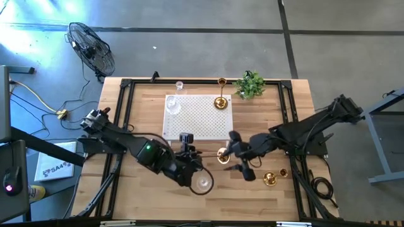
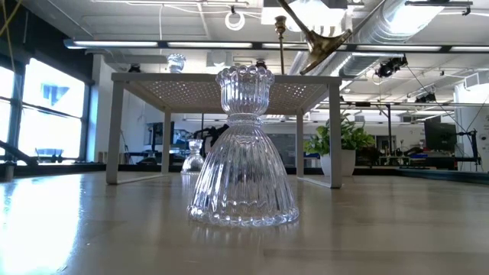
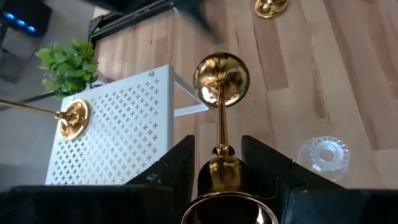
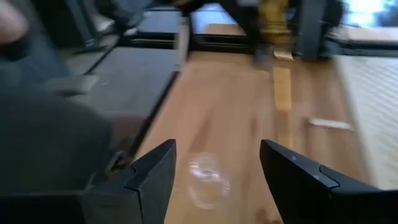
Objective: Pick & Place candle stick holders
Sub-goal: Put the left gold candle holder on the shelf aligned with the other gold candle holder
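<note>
My left gripper (image 1: 192,153) is shut on a gold candle stick holder (image 3: 221,124) near the table's front middle, in front of the white perforated platform (image 1: 197,116). Its round base (image 1: 222,156) points toward the table's right. My right gripper (image 1: 235,154) is open and empty, just right of that base. A clear glass holder (image 1: 202,183) stands upright on its wide base on the table in front of both grippers; it also shows in the low view (image 2: 243,153). On the platform stand a gold holder (image 1: 220,101) and a clear one (image 1: 172,104). My left gripper pinches the gold holder between its two fingers (image 3: 180,168) at the stem just beyond the cup (image 3: 221,163). The fingers lie along the holder, slanting down from the table's left. The holder is lifted clear of the table, slanting down, base (image 3: 221,78) away from the gripper.
A small gold holder stands on the table at the front right. A clear holder (image 1: 180,85) and a tall thin gold one (image 1: 221,82) stand at the platform's far edge, beside a small green plant (image 1: 250,85). Black frame rails run along the table's sides.
</note>
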Available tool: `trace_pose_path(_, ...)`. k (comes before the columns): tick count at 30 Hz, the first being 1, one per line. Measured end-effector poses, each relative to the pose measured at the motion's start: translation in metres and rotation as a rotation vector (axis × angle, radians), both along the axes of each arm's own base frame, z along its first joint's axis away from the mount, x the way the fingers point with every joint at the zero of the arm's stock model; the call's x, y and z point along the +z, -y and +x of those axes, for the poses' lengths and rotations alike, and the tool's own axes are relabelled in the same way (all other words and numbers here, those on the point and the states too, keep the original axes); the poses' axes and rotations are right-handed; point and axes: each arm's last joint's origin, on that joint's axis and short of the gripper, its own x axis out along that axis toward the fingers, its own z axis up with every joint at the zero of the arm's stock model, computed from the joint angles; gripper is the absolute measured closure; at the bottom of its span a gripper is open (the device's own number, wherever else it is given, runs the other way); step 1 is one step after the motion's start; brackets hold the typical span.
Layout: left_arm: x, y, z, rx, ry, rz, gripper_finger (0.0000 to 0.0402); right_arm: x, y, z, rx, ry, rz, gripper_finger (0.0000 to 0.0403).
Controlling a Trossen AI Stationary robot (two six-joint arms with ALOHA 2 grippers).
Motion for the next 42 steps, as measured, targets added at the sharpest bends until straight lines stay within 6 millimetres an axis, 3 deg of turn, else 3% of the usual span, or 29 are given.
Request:
trace_pose_path(4, 0.001, -0.002, 0.003, -0.022, 0.005, -0.012, 0.0285, -0.007, -0.008, 0.006, 0.048, 0.011, -0.039, 0.0178)
trace_pose_path(10, 0.004, 0.001, 0.006, -0.070, 0.032, -0.021, 0.0285, -0.015, -0.006, 0.013, -0.033, -0.001, -0.093, 0.0178)
trace_pose_path(31, 0.007, 0.003, 0.009, -0.083, 0.067, -0.045, 0.0285, -0.016, -0.003, 0.014, -0.106, 0.019, -0.166, 0.0178)
trace_pose_path(42, 0.007, 0.003, 0.008, -0.085, 0.066, -0.046, 0.0285, -0.027, -0.004, 0.022, -0.147, -0.011, -0.205, 0.0178)
